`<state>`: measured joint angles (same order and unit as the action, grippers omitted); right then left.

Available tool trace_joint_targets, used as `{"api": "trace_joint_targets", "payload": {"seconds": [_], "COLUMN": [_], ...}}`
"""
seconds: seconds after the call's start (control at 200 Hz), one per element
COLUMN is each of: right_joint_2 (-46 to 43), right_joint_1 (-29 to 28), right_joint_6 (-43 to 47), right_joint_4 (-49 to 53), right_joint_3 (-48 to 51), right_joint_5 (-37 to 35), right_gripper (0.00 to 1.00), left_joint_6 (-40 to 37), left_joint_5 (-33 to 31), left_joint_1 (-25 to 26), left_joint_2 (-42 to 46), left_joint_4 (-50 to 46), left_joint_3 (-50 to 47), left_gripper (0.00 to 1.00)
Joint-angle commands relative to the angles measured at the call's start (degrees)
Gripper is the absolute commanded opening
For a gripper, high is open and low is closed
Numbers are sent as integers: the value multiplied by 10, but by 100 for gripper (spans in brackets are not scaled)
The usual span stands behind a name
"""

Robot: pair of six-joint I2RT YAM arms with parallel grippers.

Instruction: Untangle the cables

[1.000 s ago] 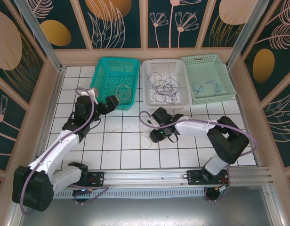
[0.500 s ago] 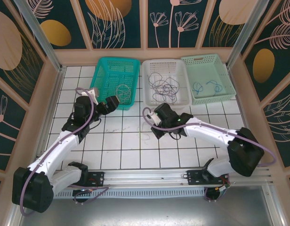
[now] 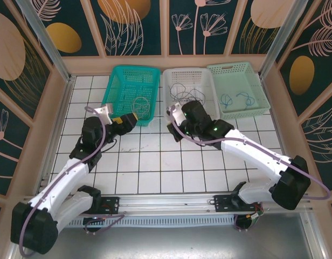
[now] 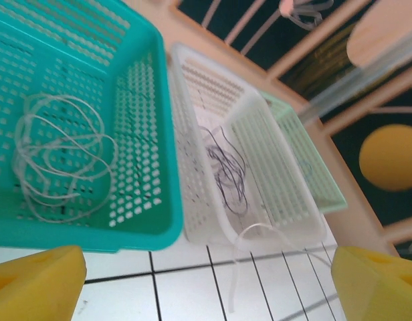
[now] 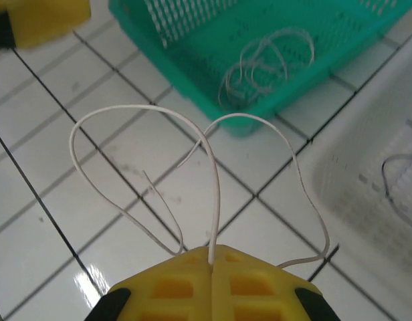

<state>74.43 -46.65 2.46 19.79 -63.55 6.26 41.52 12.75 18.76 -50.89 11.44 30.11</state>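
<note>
the step in hand appears to be carrying one freed strand to its basket: the right pincer [image 3: 173, 123] [image 5: 213, 262] is clamped fully closed on a white cable [image 5: 209, 154] [image 4: 259, 231], whose loops are springing out ahead of the pads over the bare tiles of the counter [image 3: 144, 162]. the pincer is hanging just short of the teal basket [image 3: 132, 91] [image 5: 273, 40], which is standing at the counter's far edge left of centre and is already holding a pale coil [image 5: 266, 60] [image 4: 62, 157] of the same colour. the dark tangle [image 3: 187, 100] [image 4: 226, 170] is lying in the white basket [image 3: 171, 81] at the middle of the far edge, and blue cables [image 3: 236, 99] are lying in the mint basket [image 3: 252, 110] toward the far right corner. the left pincer [image 3: 128, 118] [image 4: 206, 284] is gaping wide with nothing between its pads, waiting at the teal basket's near rim. the next move probably calls for travelling on over that rim, clearing it with the dangling loops, and only then letting go. against the earlier frame, the right arm is reaching much further: its pincer was low over the counter's middle and is now up near the baskets, while the left pincer is sitting in nearly the same spot.
</note>
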Motion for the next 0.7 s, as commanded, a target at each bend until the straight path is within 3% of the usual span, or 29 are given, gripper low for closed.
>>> {"api": "trace_joint_targets", "payload": {"seconds": [0.0,0.27,0.696], "right_joint_2": [10,147,472], "right_joint_1": [16,28,49], "right_joint_6": [-9,37,76], "right_joint_4": [-45,-83,-33], "right_joint_3": [-53,-193,-482], "right_joint_5": [27,25,36], "right_gripper": [0,0,0], "left_joint_6": [39,64,78], "left_joint_5": [-96,-87,-93], "left_joint_1": [1,1,1], "left_joint_2": [55,100,124], "left_joint_4": [33,3,-30], "left_joint_3": [-34,-74,-100], "left_gripper": [96,98,98]}}
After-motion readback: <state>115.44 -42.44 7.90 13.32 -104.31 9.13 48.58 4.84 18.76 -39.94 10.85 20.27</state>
